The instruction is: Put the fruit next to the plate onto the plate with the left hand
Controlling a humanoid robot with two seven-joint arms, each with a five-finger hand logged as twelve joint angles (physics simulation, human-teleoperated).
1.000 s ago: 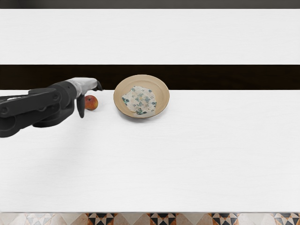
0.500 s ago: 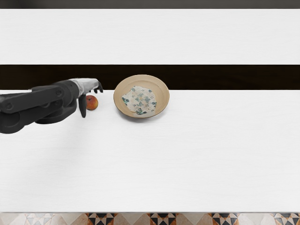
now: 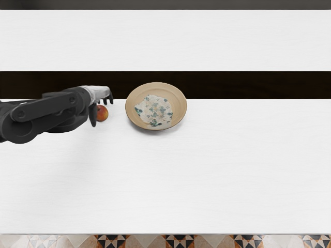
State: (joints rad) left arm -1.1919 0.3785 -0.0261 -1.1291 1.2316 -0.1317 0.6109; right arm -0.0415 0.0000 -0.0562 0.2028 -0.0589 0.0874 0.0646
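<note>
Right now your left hand (image 3: 97, 95) hovers over the fruit (image 3: 103, 113), fingers (image 3: 93, 118) spread and loose, not closed on it. You've got the fruit resting on the table (image 3: 207, 165), just left of the plate (image 3: 179, 106), clear of its rim.

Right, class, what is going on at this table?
The robot's left hand hovers over a small round red-orange fruit, fingers spread around it and not closed on it. The fruit lies on the white table, just left of the round tan plate with a floral centre, which holds no fruit yet. The right arm is out of view.
</note>
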